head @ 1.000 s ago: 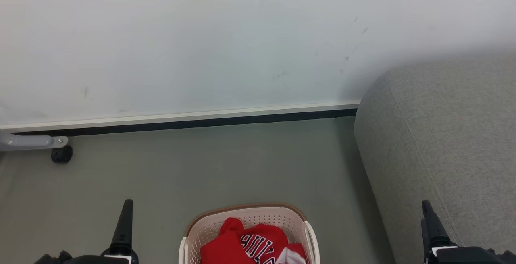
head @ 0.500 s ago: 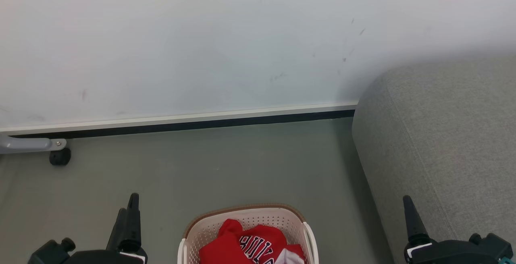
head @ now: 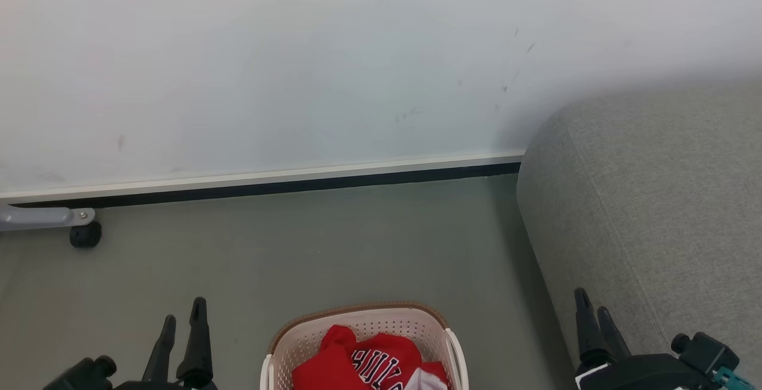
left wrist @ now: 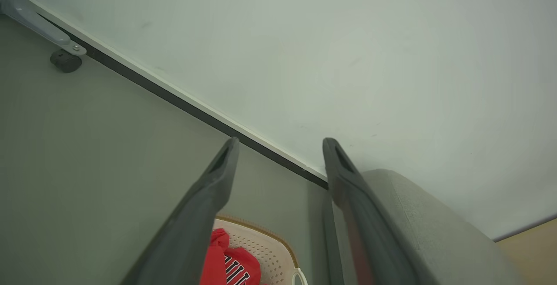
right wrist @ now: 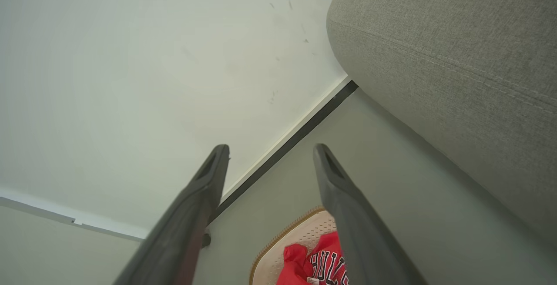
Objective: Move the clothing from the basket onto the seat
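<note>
Cream-white basket (head: 363,317) on the grey-green floor (head: 333,241), brown rim toward the wall (head: 297,68). Holds the red clothing (head: 351,360) heaped inside, black-and-white block lettering facing up, a scrap of white fabric at the side nearer the seat. Light-grey seat (head: 655,199) to the right of the basket, parted from it by a strip of floor, rounded corner reaching back to the dark baseboard (head: 268,180).

Left gripper (head: 184,309) just left of the basket and apart from it. Fingers (left wrist: 209,198) spread and released, grasping nothing, pointing past the basket toward the wall in the left wrist view.

Right gripper (head: 591,300) to the right of the basket, seen against the front of the seat in the head view; contact with the upholstery impossible to tell. Fingers (right wrist: 348,215) likewise parted and empty, with basket rim and red cloth low between them in the right wrist view.

Far left of the basket, by the baseboard, a small black caster (head: 85,235) under a grey metal leg (head: 41,217).
</note>
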Tool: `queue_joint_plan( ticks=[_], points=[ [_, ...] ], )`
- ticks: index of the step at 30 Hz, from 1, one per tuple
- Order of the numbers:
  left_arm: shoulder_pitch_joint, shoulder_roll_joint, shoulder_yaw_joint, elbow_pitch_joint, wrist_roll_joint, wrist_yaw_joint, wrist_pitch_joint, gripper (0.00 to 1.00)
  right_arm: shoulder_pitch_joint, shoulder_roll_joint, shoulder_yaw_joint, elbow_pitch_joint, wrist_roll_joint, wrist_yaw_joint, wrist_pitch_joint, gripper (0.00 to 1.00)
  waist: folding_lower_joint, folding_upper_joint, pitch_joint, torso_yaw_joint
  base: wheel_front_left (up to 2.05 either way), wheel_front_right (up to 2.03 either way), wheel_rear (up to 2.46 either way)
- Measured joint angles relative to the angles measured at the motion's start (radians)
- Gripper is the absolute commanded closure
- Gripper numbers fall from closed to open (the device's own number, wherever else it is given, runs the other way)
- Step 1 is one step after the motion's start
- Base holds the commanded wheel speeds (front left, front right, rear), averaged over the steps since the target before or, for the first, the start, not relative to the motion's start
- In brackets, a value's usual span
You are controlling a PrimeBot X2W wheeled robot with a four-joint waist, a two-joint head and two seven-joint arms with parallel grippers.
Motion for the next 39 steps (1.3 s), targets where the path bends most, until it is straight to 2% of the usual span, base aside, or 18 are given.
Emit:
queue_joint_plan(
  ticks=[21,31,39],
  points=[
    [0.064,0.026,-0.003,-0.027,0.294,0.041,-0.078,0.0,0.012,-0.022,0.104,-0.01,-0.295,-0.051,-0.079,0.0,0.0,0.0,-0.015,-0.013,0.0,0.0,0.0],
    [0.085,0.031,-0.008,-0.042,0.449,0.043,-0.12,0.0,0.018,-0.029,0.154,-0.009,-0.441,-0.068,-0.119,0.0,0.0,0.0,-0.02,-0.024,0.0,0.0,0.0],
    [0.103,0.031,-0.008,-0.043,0.532,0.05,-0.146,0.0,0.018,-0.032,0.184,-0.011,-0.527,-0.079,-0.145,0.0,0.0,0.0,-0.02,-0.029,0.0,0.0,0.0]
  ],
)
